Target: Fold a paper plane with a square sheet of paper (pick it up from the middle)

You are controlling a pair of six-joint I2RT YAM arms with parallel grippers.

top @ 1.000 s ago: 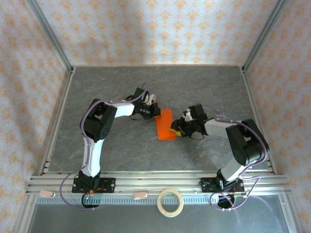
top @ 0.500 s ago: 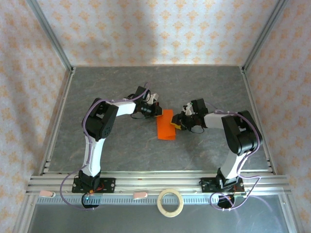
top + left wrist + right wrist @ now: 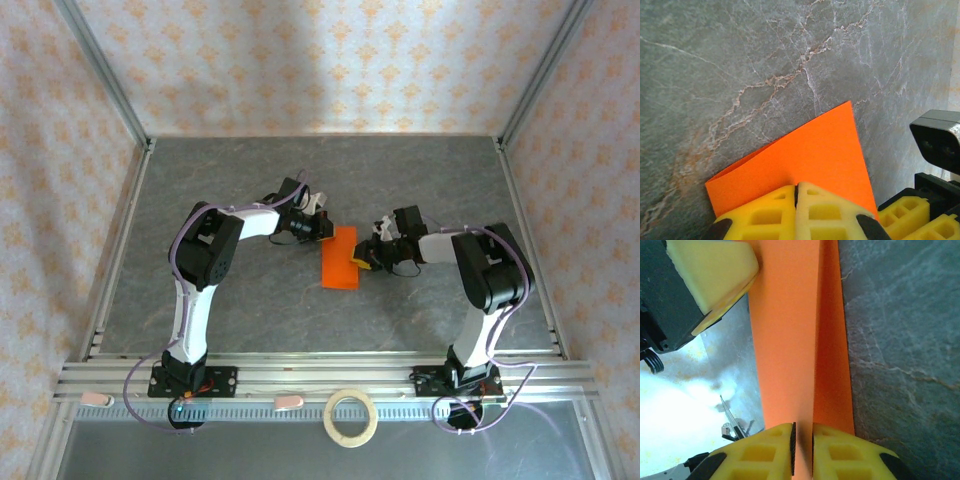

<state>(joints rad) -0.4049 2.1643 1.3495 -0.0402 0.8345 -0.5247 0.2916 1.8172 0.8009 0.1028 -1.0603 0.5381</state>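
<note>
Pressed paper plane (image 3: 340, 258) onto tabletop (image 3: 250, 180) with closed left tool (image 3: 796, 210); was closing right tool around raised flap. Risked tear or skewed crease if pulled against that hold-down.

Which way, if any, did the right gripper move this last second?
Yes: the right gripper has shifted slightly away from the front rail, along the orange paper's right edge.

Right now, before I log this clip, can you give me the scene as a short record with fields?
paper: orange paper, folded into a narrow strip, mid-table, between the two grippers
left gripper: shut, pads together on the paper's edge
right gripper: closing on the paper's fold from the opposite side
other: tape ring at the near rail, apart from both arms
</note>
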